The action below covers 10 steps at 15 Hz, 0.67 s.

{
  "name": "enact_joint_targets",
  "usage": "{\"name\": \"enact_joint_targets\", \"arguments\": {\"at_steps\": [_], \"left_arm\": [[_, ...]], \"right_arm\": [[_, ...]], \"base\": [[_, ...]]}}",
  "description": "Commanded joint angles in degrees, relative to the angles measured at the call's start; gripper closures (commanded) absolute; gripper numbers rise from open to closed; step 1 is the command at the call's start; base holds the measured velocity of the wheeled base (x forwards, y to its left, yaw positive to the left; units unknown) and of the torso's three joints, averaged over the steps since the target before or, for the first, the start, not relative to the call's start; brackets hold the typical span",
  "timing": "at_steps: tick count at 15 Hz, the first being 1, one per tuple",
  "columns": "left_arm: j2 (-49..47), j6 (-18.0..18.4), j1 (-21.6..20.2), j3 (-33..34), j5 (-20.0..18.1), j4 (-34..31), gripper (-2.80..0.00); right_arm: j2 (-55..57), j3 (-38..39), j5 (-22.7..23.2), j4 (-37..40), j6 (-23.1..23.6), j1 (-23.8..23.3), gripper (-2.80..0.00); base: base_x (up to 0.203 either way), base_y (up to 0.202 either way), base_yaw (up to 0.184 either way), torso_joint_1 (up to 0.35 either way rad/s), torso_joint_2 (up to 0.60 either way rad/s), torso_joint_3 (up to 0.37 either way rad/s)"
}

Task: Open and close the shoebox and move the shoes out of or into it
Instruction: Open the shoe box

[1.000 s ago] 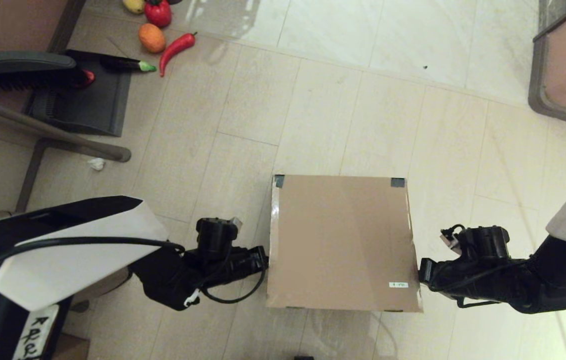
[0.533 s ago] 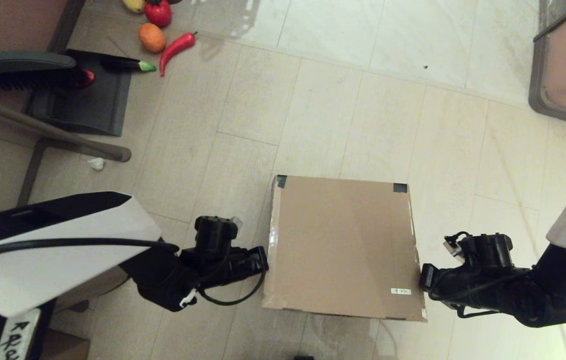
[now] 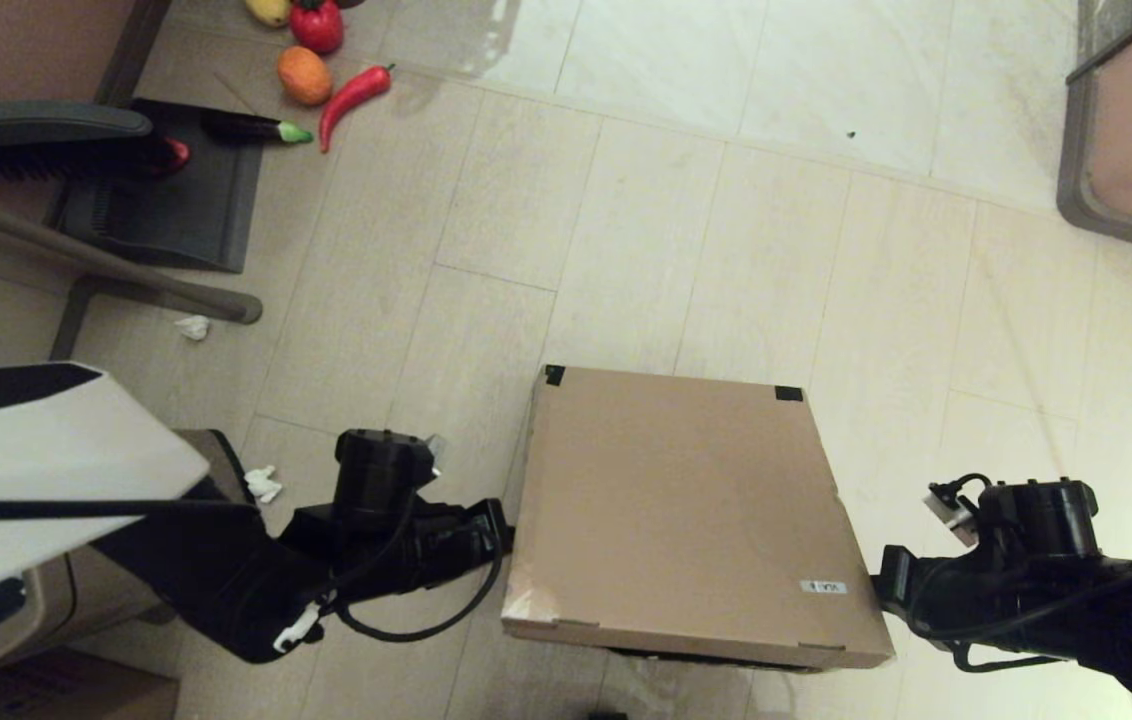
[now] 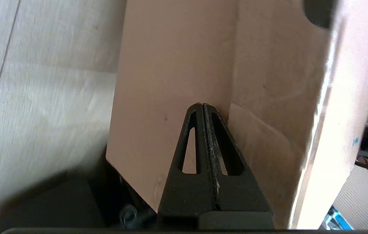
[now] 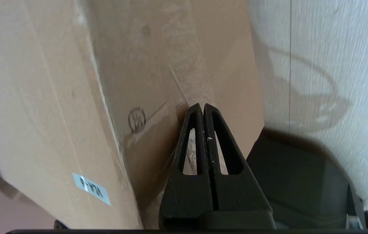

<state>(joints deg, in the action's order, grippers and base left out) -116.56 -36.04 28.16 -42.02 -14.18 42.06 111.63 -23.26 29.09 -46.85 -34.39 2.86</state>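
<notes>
A: Where's the shoebox [image 3: 686, 510]?
B: Lid closed, squeezed between the clenched left pincer [image 3: 501, 528] and clenched right pincer [image 3: 881, 585], seemingly raised off the floor [image 3: 626, 200].
A: Next?
B: Probably set it down, then lift the lid.

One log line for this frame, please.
box: lid shut, near edge raised | left tool: shut, against left wall | right tool: shut, against right wall

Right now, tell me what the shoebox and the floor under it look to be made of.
Shoebox: plain brown cardboard, matte, with creased flap edges, dark tape on two corners and a small white sticker.
Floor: pale planks, probably wood or wood-look, going by the thin seams and the fine grain.
</notes>
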Motion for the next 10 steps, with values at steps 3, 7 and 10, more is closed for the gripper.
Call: {"name": "enact_joint_targets", "arguments": {"at_steps": [3,7,10], "left_arm": [[3.43,-0.26,0.14,2.31,-0.06,0.30,0.00],[0.12,-0.22,0.07,1.93,0.09,0.30,0.00],[-2.09,-0.26,0.12,0.27,0.07,0.35,0.00]], "right_arm": [[-2.35,1.62,0.18,-0.17,-0.21,0.04,0.00],[1.25,-0.30,-0.81,-0.25,0.45,0.09,0.00],[2.72,-2.72,-1.41,-0.17,0.49,0.05,0.00]], "base": [[0.000,0.000,0.000,0.000,0.00,0.000],[0.000,0.000,0.000,0.000,0.00,0.000],[0.000,0.000,0.000,0.000,0.00,0.000]]}}
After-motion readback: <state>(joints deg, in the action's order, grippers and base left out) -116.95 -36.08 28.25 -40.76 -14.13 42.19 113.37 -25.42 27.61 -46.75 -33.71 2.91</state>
